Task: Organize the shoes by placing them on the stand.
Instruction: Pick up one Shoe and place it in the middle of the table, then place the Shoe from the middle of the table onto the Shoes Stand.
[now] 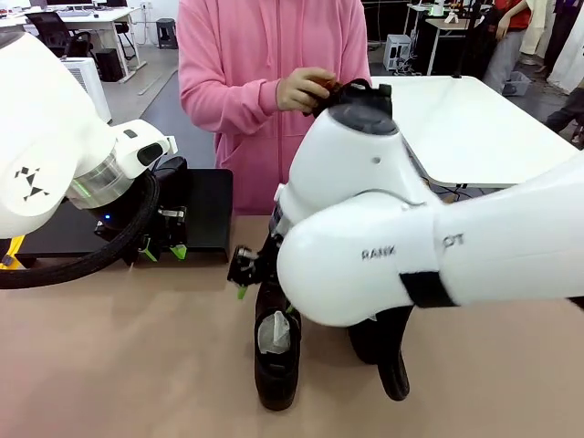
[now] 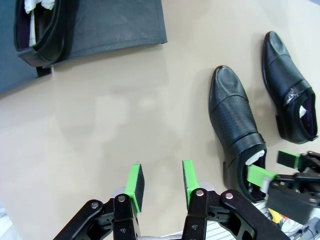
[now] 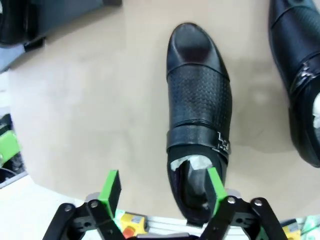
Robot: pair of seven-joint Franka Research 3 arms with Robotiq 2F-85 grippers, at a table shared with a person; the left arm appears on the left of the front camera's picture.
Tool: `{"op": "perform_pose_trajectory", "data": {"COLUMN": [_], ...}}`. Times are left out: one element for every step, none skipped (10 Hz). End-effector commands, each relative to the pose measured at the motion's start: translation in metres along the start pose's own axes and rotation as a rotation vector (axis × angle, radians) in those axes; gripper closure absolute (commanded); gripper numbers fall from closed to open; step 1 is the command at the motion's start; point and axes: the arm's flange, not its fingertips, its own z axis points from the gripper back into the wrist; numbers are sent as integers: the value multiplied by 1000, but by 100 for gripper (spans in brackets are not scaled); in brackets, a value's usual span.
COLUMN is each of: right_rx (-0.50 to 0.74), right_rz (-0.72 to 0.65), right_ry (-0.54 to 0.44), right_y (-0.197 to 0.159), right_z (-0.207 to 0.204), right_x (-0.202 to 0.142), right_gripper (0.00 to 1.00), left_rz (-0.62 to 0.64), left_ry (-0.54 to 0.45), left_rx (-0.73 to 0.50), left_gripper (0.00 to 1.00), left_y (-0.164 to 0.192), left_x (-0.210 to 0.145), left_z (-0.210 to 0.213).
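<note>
Shoe one [image 1: 276,351] and shoe two [image 1: 388,351], front view: I log both on the table [image 1: 109,365] under my right arm, with the stand [image 1: 210,208] behind the left gripper [image 1: 164,250]. Left wrist view: left gripper [image 2: 161,180] partly spread, holding nothing, over bare table; shoe three [image 2: 42,30] lies on the stand [image 2: 110,22]. Right wrist view: right gripper [image 3: 163,186] spread wide, gripping nothing, one pad [image 3: 215,182] at shoe one's [image 3: 197,115] heel opening.

Bare surface [image 2: 90,130] lies open under left pincer [image 2: 161,172], between stand [image 2: 115,25] and nearer shoe [image 2: 235,120]. Narrow gap to second shoe [image 2: 287,95]. Third shoe [image 2: 45,30] sits near stand's middle; remaining top free. Right arm [image 1: 383,237] crowds the middle.
</note>
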Motion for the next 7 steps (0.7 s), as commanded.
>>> {"op": "perform_pose_trajectory", "data": {"right_rx": [-31, -31, -31, -31, -31, -31, -31], "right_rz": [25, 25, 25, 25, 25, 25, 25], "right_ry": [13, 13, 13, 13, 13, 13, 13], "right_y": [-2, -2, -2, -2, -2, -2, -2], "right_z": [-19, -19, -19, -19, -19, -19, -19], "right_x": [-4, -4, -4, -4, -4, -4, -4], "right_gripper": [0, 0, 0, 0, 0, 0, 0], "left_rz": [1, 1, 1, 1, 1, 1, 1], "left_ry": [2, 2, 2, 2, 2, 2, 2], "left_rx": [-5, -5, -5, -5, -5, -5, -5], "left_gripper": [56, 56, 56, 56, 56, 56, 56], "left_y": [1, 1, 1, 1, 1, 1, 1], "left_x": [1, 1, 1, 1, 1, 1, 1], "left_z": [1, 1, 1, 1, 1, 1, 1]}}
